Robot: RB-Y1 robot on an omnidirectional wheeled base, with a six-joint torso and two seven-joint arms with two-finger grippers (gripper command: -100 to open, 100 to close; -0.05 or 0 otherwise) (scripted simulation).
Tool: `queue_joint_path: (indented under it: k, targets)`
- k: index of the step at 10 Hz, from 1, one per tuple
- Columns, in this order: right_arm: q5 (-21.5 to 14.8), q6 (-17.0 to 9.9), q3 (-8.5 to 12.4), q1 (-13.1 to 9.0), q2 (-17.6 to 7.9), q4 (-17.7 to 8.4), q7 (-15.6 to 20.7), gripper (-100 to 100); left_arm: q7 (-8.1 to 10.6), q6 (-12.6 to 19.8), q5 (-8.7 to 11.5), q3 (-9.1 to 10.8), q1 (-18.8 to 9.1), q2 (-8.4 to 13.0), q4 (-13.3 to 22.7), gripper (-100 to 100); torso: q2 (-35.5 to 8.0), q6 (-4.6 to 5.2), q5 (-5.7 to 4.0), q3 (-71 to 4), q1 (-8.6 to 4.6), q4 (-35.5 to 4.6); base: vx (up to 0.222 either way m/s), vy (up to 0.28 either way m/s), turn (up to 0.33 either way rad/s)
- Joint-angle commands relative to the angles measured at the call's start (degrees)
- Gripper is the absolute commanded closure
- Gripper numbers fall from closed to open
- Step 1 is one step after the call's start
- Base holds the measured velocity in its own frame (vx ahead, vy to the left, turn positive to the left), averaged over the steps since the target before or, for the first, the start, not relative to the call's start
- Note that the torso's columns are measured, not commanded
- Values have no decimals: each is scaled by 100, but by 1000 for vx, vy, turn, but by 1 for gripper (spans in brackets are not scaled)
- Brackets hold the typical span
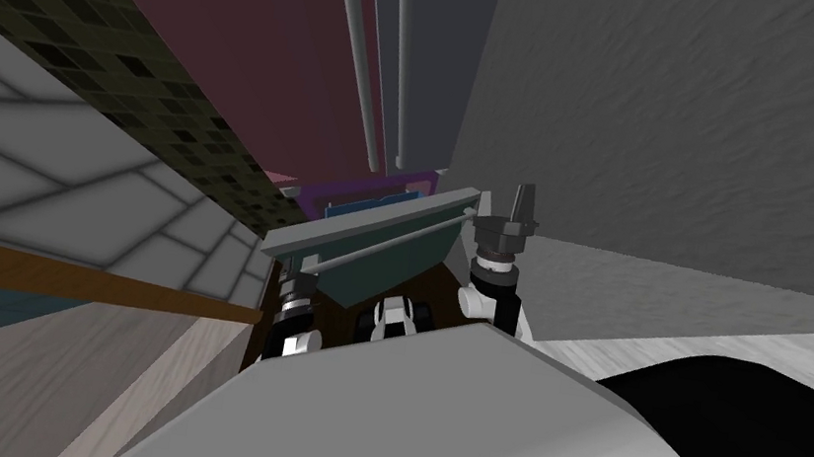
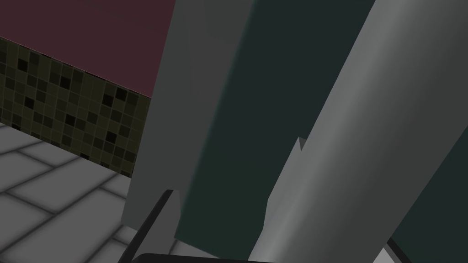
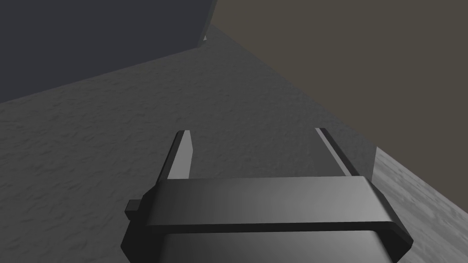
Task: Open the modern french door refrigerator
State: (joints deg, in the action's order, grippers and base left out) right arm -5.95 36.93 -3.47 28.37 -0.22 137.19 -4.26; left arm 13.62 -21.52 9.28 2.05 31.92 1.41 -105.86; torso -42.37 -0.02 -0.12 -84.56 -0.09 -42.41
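The refrigerator's maroon left door and dark grey right door rise ahead with two long light handles [image 1: 360,54] side by side. Below them a drawer [image 1: 380,267] with a teal front and grey top edge stands out from the body, and a purple frame shows behind it. A thin grey bar handle [image 1: 394,239] crosses its front. My left gripper [image 1: 299,275] is at that bar's left end. In the left wrist view it is open, the bar [image 2: 347,137] lying against it and hiding one finger. My right gripper [image 1: 523,202] points up beside the drawer's right end, open [image 3: 253,137] and empty.
A grey textured wall [image 1: 707,133] runs close on the right. A wooden counter [image 1: 27,366] stands at my left, with grey wall tiles [image 1: 56,161], a dark mosaic band [image 1: 118,70] and the refrigerator's maroon left door beyond. A black area [image 1: 748,408] lies at lower right.
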Motion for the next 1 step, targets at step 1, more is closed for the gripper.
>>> queue_joint_path:
  k: [1]
  targets:
    - [0, 0, 0, 0, 0, 0, 0, 0, 0, 5, 0, -1, 4, 0, 6, 0, 4, 1, 4, -1, 3, 5, 0, 0, 0]
